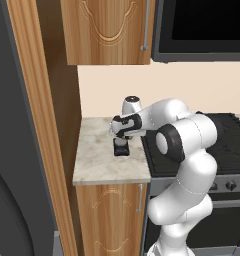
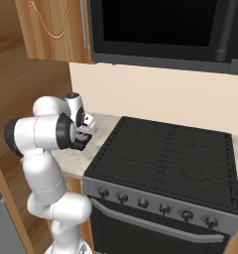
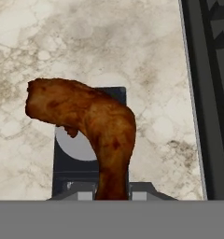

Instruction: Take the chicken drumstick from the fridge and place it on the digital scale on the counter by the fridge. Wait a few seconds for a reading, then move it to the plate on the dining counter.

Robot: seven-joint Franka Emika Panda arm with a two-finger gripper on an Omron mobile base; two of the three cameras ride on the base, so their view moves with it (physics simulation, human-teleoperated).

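The chicken drumstick is seen grasped by its narrow end in the hand, held directly above the digital scale on the table beside the stove. Weighing appears in hand; lowering and release are judged next. Its long axis runs from the hand outward, the thick end bent leftward.

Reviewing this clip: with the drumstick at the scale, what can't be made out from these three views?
- Contact: hand view, the chicken drumstick covers most of the digital scale; resting or hovering is unclear.
- Scale display: left base view, the scale is too small and half under the gripper.
- Scale and drumstick: right base view, blocked by the arm.
- Counter left edge: left base view, against a wooden panel.
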